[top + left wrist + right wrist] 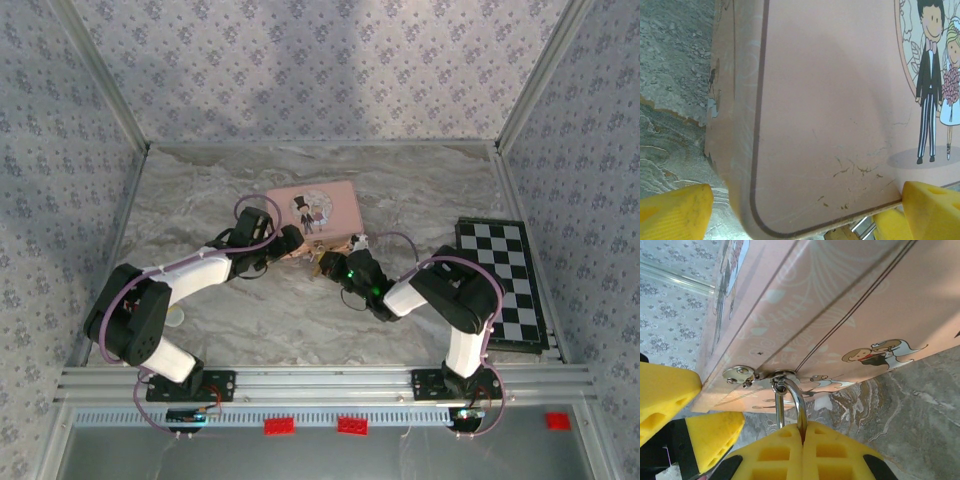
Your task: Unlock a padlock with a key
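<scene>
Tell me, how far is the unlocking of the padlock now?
Done: the right gripper is shut on the padlock, whose shackle hangs through the hasp of the pink tin. In hand: the open left gripper straddles the tin's corner. Left: inserting the key, turning it, freeing the shackle.

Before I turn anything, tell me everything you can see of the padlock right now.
The padlock shows its thin, shiny silvery metal shackle, a loop hooked through the ring of the small hasp on the side of the pink tin. From there it runs down between the shut yellow fingers of the right gripper, which clamp it and hide part of its body.
</scene>
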Available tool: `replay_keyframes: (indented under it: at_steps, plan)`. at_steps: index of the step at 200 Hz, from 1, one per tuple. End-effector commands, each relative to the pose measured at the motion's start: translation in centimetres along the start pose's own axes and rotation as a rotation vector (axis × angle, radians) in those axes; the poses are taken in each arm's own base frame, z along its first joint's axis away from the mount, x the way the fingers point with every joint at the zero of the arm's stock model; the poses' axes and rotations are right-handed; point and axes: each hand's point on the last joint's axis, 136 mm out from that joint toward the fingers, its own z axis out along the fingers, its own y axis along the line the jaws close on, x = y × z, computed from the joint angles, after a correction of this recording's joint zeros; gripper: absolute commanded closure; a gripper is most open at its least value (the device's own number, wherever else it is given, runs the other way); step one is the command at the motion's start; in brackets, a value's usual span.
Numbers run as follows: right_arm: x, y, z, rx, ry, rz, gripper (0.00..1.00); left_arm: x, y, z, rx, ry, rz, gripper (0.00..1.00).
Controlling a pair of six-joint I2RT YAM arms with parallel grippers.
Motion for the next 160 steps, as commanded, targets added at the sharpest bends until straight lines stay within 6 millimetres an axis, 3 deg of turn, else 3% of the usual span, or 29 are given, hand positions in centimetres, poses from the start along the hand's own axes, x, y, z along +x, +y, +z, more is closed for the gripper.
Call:
replay_keyframes:
  at_steps: [1,47,121,160]
  plan:
    - [-3.4,2.6,-0.7,-0.078,-0.156,0.056,1.00,1.5,1.9,0.7,-0.073,0.043,-0.013,0.05]
    - [-3.3,3.2,-0.6,-0.121,-0.243,0.089,1.00,1.4,0.6,1.3,-0.052,0.046,-0.020,0.05]
    - [-4.4,1.4,-1.2,-0.081,-0.335,0.078,1.00,0.6,-0.1,2.2,-0.054,0.033,-0.045,0.05]
    - [-3.3,0.1,-0.3,-0.040,-0.279,0.091,1.00,-0.5,-0.5,2.2,-0.052,0.004,-0.053,0.04]
